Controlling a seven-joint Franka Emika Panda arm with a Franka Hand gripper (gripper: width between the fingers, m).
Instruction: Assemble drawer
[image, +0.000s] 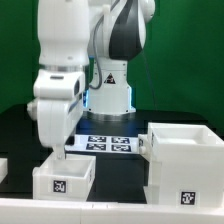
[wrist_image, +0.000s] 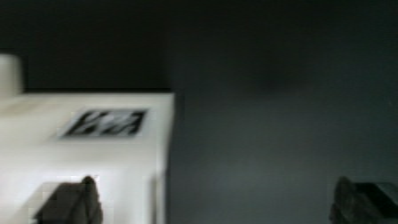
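The drawer (image: 63, 178), a small shallow white open-topped box with a marker tag on its front, stands on the black table at the exterior view's lower left. My gripper (image: 56, 150) hangs just above its back edge, fingers pointing down. In the wrist view the gripper (wrist_image: 217, 205) is open wide and empty, with one dark fingertip (wrist_image: 68, 203) over a flat white surface with a marker tag (wrist_image: 107, 122) and the other fingertip (wrist_image: 365, 203) over dark table. I cannot tell which part that white surface belongs to.
The large white cube-shaped housing (image: 186, 160), open at the top with a tag low on its front, stands at the exterior view's right. The marker board (image: 110, 145) lies between them by the arm's base. A small white piece (image: 3, 168) shows at the left edge.
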